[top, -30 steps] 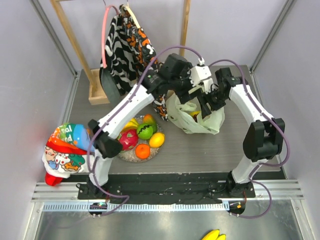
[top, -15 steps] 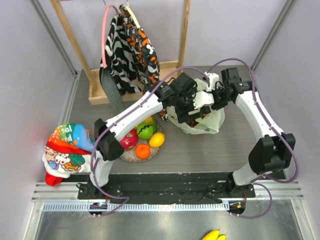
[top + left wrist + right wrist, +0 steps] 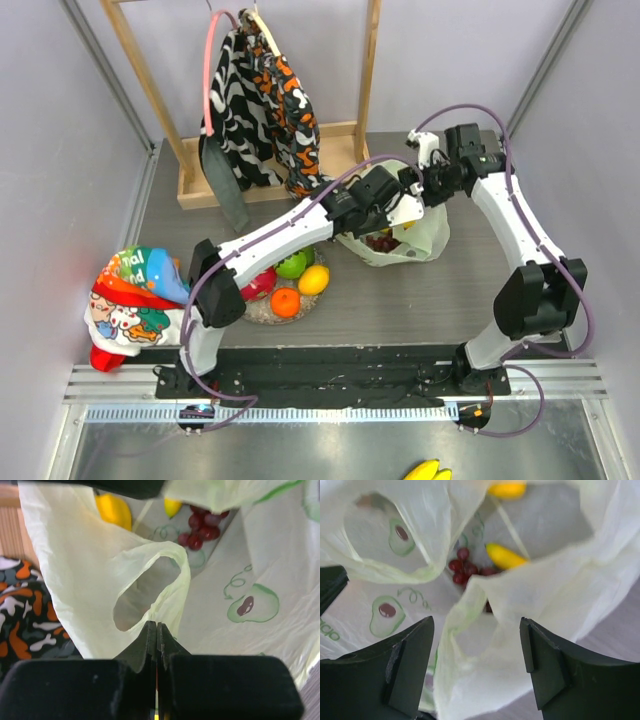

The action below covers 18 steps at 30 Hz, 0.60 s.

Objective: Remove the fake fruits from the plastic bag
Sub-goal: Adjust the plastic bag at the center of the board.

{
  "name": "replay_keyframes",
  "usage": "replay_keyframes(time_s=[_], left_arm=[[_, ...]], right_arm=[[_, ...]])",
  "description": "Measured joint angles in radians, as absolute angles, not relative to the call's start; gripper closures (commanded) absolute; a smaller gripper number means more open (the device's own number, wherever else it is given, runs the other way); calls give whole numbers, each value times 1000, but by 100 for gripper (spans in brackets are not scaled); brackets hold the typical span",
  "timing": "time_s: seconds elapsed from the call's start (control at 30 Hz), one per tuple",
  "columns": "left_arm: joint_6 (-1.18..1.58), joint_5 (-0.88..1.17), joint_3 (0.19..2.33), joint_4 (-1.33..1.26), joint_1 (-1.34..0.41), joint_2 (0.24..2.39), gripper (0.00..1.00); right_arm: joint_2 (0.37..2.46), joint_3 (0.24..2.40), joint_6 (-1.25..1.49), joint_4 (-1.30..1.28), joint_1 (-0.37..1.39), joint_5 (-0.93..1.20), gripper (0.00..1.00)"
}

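The pale-green plastic bag [image 3: 420, 238] lies at the table's middle right with its mouth agape. Inside it I see purple grapes [image 3: 202, 522] and yellow fruit [image 3: 114, 510]; the right wrist view also shows the grapes [image 3: 465, 570] and a yellow fruit [image 3: 502, 556]. My left gripper [image 3: 156, 626] is shut, pinching the base of one handle loop [image 3: 150, 587] at the bag's left rim [image 3: 385, 208]. Over the bag's far rim my right gripper [image 3: 476, 645] is open, the other handle loop [image 3: 470, 640] loose between its fingers. A green watermelon [image 3: 292, 265], lemon [image 3: 314, 280] and orange [image 3: 285, 302] rest on a plate [image 3: 262, 312].
A wooden rack with the black-orange-white cloth [image 3: 265, 90] stands at the back left, close behind the bag. A colourful printed sack [image 3: 130, 300] lies at the left edge. Yellow bananas [image 3: 425, 470] show below the arm bases.
My left gripper came down to the bag's left handle and closed on it. The right gripper swung back to the bag's far rim, still open.
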<state>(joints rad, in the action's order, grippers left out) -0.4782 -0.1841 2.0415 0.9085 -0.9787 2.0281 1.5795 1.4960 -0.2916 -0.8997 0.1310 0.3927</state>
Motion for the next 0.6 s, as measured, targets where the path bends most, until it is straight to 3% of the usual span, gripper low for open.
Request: replay_keyframes(time_s=[0.33, 0.6], left_arm=[[-452, -268, 1951, 908, -939, 1903, 100], [-450, -292, 1951, 902, -913, 1884, 100]], right_arm=[[1780, 1629, -343, -794, 134, 613, 35], [1999, 1713, -364, -822, 151, 601, 45]])
